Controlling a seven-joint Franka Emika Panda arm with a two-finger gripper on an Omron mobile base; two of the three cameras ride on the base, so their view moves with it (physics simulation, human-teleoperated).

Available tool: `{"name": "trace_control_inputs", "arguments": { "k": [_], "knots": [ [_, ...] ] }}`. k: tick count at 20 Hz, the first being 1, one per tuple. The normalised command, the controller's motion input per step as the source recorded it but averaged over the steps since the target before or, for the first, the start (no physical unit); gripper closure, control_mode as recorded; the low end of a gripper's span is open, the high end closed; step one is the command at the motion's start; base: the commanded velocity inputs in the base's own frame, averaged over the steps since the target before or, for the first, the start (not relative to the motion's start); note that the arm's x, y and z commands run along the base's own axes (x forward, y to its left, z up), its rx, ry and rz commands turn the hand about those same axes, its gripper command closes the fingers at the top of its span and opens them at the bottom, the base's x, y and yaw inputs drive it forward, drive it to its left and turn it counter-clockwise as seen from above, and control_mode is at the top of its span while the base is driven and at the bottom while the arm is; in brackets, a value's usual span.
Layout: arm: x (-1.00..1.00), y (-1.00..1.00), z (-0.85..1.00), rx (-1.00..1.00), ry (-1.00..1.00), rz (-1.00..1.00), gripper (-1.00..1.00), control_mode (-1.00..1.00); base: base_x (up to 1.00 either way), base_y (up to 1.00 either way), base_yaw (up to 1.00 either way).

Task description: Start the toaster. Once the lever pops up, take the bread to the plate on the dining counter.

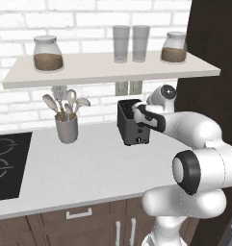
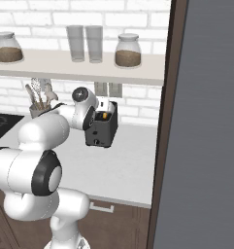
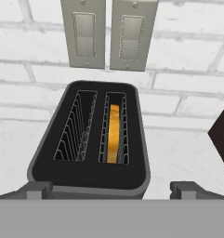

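Note:
The dark toaster (image 3: 88, 172) stands on the grey-white worktop against the brick wall, also seen as the toaster (image 1: 129, 129) and the toaster (image 2: 103, 131). The bread (image 3: 114, 132), an orange-tan slice, sits upright deep in the right-hand slot; the left slot is empty. A bit of the bread (image 2: 105, 115) shows at the top. My gripper (image 3: 113, 189) hovers just above the toaster's front edge, looking down into the slots. It is open, with its fingertips (image 3: 39, 189) wide apart and nothing between them. The arm's hand covers the toaster's right side in the left base view. The plate and the dining counter are out of view.
A grey utensil cup (image 1: 67, 127) stands left of the toaster. A shelf (image 1: 112, 72) with jars and glasses hangs close above. Two wall outlets (image 3: 108, 35) sit behind the toaster. A black cooktop (image 1: 4, 163) lies far left. A tall dark panel (image 2: 201, 121) bounds the right.

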Motion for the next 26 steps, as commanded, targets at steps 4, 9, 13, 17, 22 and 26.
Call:
{"name": "trace_control_inputs", "arguments": {
  "k": [4,9,13,17,22,26],
  "knots": [
    [0.0,0.0,0.0,0.0,0.0,0.0,-1.0,-1.0,0.0,0.0,0.0],
    [0.0,0.0,0.0,0.0,0.0,0.0,-1.0,-1.0,0.0,0.0,0.0],
    [0.0,0.0,0.0,0.0,0.0,0.0,-1.0,-1.0,0.0,0.0,0.0],
    [0.0,0.0,0.0,0.0,0.0,0.0,-1.0,-1.0,0.0,0.0,0.0],
    [0.0,0.0,0.0,0.0,0.0,0.0,-1.0,-1.0,0.0,0.0,0.0],
    [0.0,0.0,0.0,0.0,0.0,0.0,-1.0,-1.0,0.0,0.0,0.0]
  ]
}}
